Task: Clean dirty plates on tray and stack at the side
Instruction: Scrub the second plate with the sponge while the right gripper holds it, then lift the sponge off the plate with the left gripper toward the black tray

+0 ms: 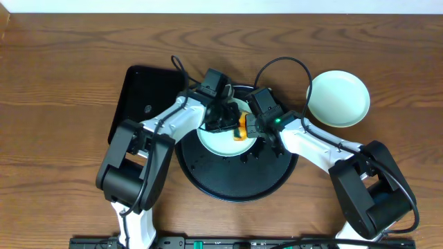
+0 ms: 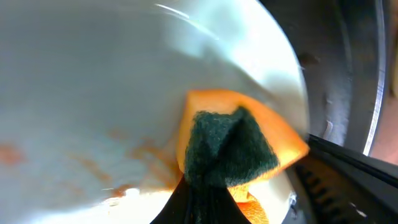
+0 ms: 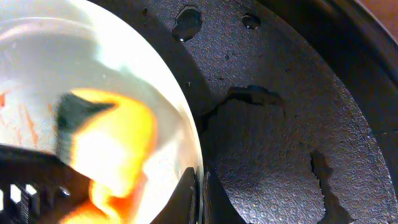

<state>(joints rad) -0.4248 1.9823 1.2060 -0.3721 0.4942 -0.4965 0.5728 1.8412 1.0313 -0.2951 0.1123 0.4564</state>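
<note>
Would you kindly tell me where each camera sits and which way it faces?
Overhead: above the table, looking straight down at the tray; left arm and right arm show.
Left wrist: on the left arm, facing the sponge on the plate; its fingers show.
Right wrist: on the right arm, facing plate rim and tray; its fingers show.
Shared: all see plate and sponge.

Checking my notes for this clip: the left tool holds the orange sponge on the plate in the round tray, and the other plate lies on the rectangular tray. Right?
Not quite. The other plate lies on the bare tabletop, right of the round tray, not on the rectangular tray; the overhead view shows it. The rest holds.
</note>
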